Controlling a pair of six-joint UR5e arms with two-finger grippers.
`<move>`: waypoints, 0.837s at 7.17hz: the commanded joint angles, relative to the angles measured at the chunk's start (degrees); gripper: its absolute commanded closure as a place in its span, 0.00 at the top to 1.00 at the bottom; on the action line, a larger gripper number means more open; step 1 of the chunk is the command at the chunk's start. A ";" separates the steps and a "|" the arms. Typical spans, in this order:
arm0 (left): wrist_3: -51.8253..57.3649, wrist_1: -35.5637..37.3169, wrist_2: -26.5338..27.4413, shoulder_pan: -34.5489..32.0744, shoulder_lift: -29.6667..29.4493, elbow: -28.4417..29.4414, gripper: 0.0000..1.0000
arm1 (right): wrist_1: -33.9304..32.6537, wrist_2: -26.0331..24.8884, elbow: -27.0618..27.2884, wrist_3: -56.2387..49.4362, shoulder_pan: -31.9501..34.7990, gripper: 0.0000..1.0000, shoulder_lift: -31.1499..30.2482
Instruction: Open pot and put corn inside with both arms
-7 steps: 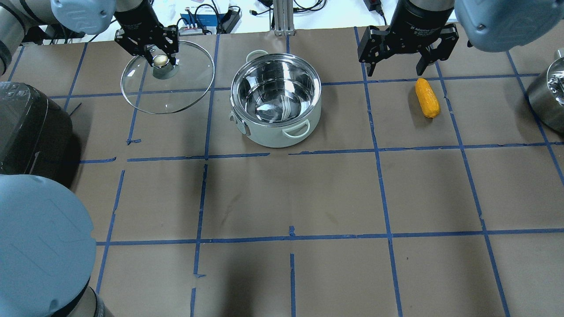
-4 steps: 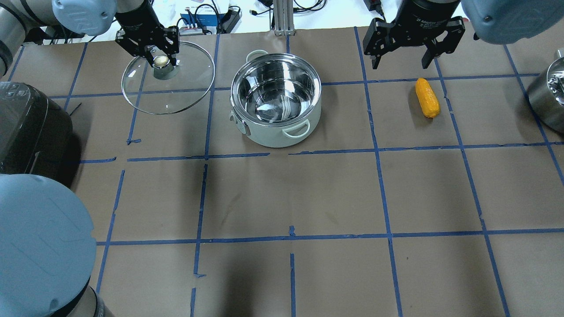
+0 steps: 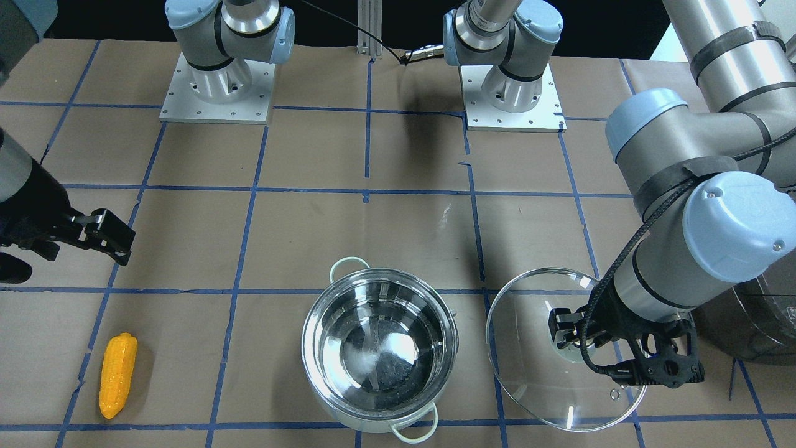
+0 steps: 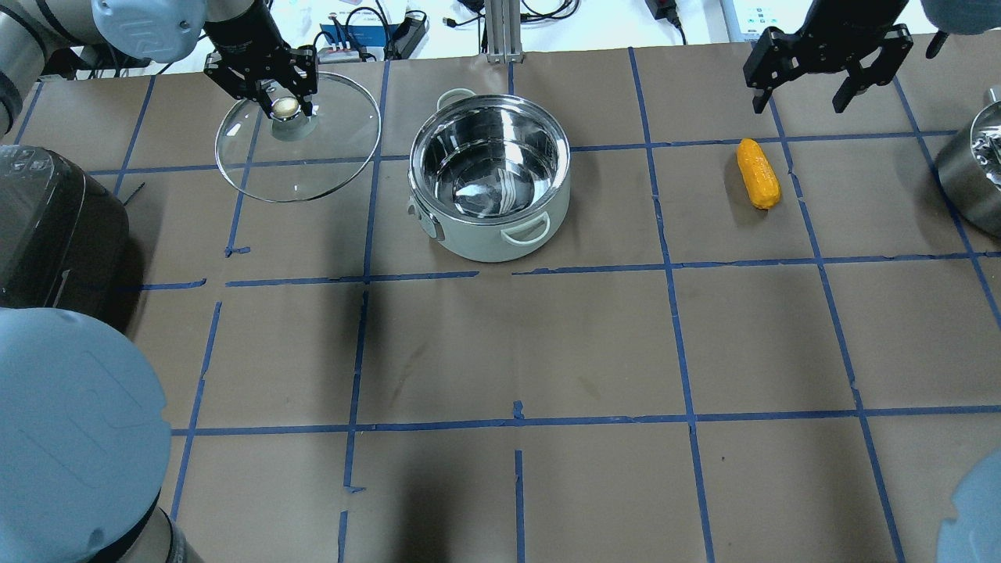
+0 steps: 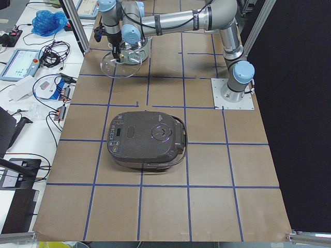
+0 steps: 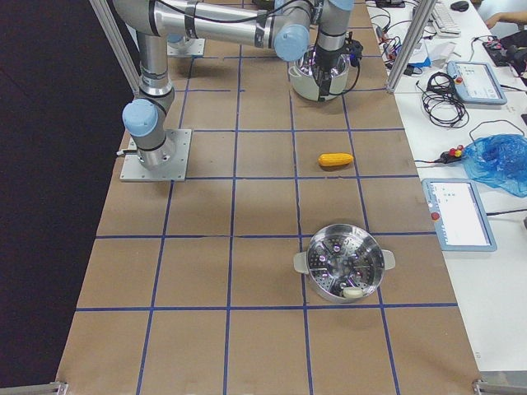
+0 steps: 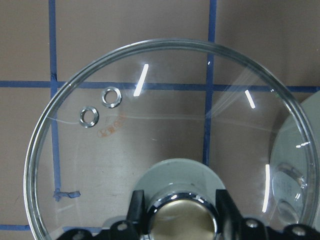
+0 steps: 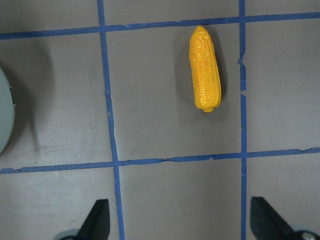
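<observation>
Two pots [image 4: 477, 246] (uncovered), one corn [image 4: 758, 173]; left claw [image 4: 286, 108] grips lid [image 4: 313, 168], right claw [image 4: 796, 105] spread, empty.

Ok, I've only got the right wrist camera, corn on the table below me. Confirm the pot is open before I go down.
Observer: Open. The left gripper holds the glass lid by its knob, beside the pot.
Operator: Check inside the pot.
Observer: Empty, bare steel bottom.
Operator: Name anything else near the corn.
Observer: A second steel pot with a steamer insert stands at the table's right end, apart from the corn.
</observation>
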 commanded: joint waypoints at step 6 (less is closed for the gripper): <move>2.37 1.77 0.10 1.17 -3.31 -3.02 0.00 | -26.02 0.76 0.83 -6.71 -3.35 0.99 22.50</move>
